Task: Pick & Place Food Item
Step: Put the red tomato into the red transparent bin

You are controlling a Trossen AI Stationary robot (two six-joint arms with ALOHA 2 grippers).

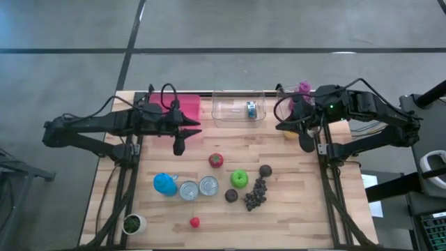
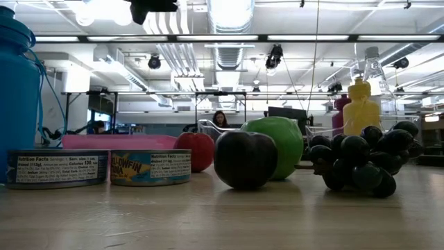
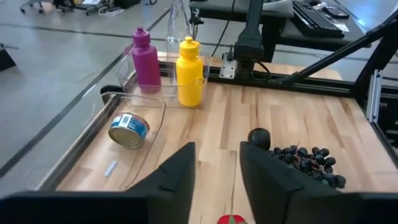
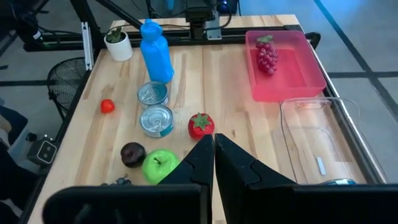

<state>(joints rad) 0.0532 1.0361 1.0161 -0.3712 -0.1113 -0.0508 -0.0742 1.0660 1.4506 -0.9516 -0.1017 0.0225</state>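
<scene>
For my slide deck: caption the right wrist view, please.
Right gripper shut above strawberry, cans and apple; grapes in pink bin.

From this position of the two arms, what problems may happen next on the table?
1. The left gripper hangs above bare wood with its fingers apart and empty; the red strawberry-shaped toy lies close beside it, so a descent may nudge the toy instead of gripping it.
2. The green apple, dark round plum and dark grape bunch lie close together; reaching for one may push the others.
</scene>
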